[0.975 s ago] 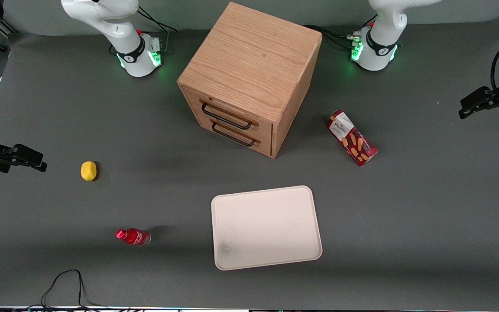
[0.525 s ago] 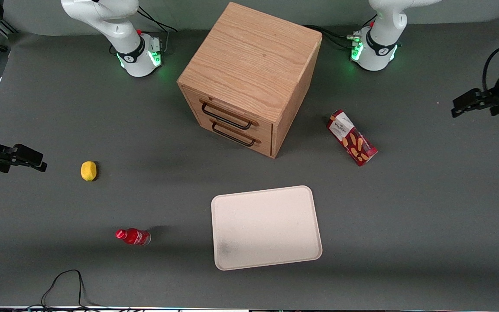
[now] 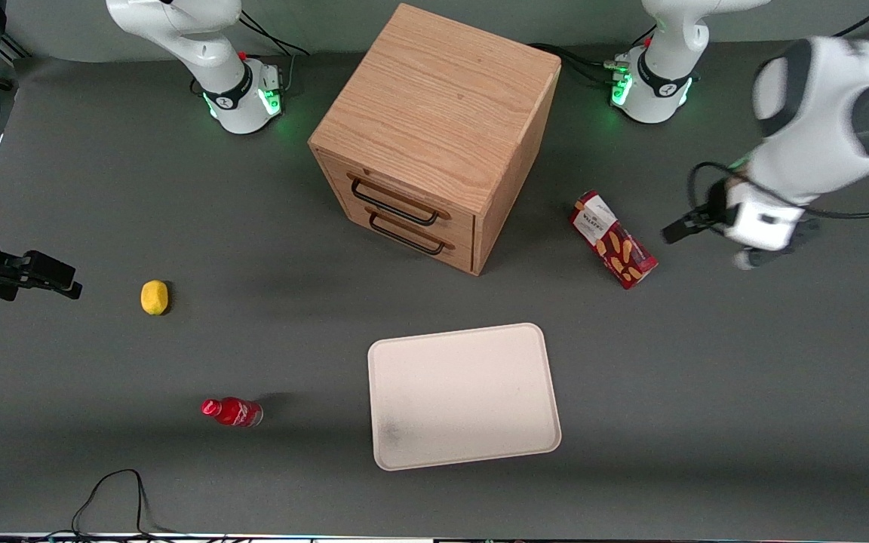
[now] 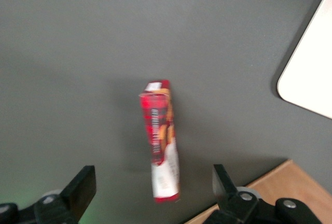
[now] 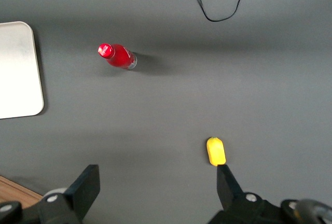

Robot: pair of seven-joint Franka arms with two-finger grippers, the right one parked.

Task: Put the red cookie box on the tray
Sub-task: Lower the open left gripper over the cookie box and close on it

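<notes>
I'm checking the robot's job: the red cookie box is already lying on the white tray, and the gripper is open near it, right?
Not quite. The front view shows the red cookie box lying on the table, apart from the tray. The gripper is open near the box.

Left arm bent over the table, tool (image 3: pixel 676 230) held well above it, fingers (image 4: pixel 83 185) spread wide apart, gripping nothing

The red cookie box (image 3: pixel 613 239) lies flat on the table (image 3: pixel 744 362), beside the drawer cabinet (image 3: pixel 434 136) toward the working arm's end; the gripper (image 3: pixel 680 226) hangs beside and well above the box, fingers (image 4: pixel 80 187) spread wide, apart from it; the tray (image 3: pixel 463 396) lies nearer the front camera than the cabinet; the lemon (image 3: pixel 154 297) and small bottle (image 3: pixel 231 412) lie toward the parked arm's end.
</notes>
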